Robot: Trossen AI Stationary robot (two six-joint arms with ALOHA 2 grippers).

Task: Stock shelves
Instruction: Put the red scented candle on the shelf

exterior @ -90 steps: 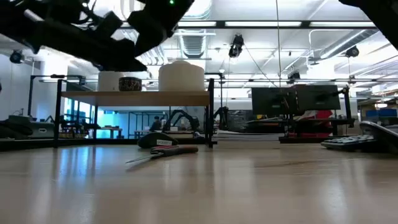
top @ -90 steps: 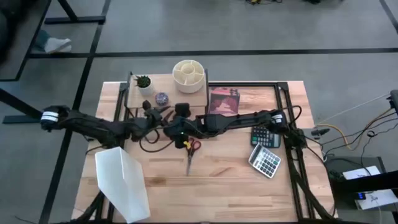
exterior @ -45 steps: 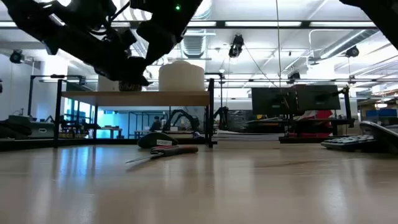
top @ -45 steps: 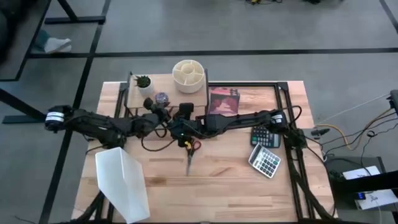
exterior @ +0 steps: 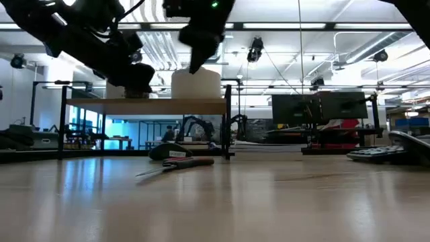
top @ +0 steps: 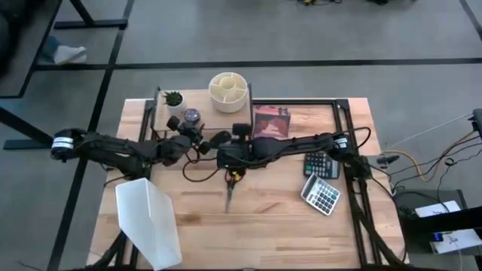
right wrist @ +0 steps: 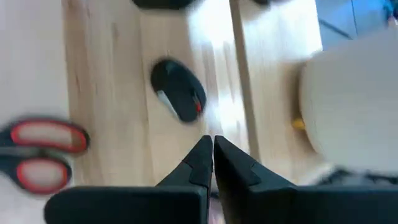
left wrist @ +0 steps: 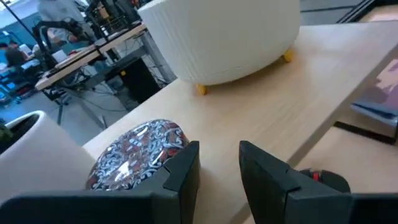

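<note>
Shelves (top: 203, 113) stand at the far side of the worktop (top: 271, 218), carrying one small potted plant (top: 173, 100), one round patterned tin (left wrist: 138, 152) and one cream divided organizer (top: 228, 90). Left claw (left wrist: 217, 165) hovers just beside the tin, fingers spread, holding nothing. Right claw (right wrist: 211, 155) hangs near the shelves' front edge, fingers pressed together, above one black mouse (right wrist: 179, 96). One pair of scissors (top: 230, 188) and two calculators (top: 322, 181) lie on the worktop.

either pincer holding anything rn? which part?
No. Left pincer is open and empty beside the patterned round dish on the shelf; right pincer is shut on nothing.
</note>
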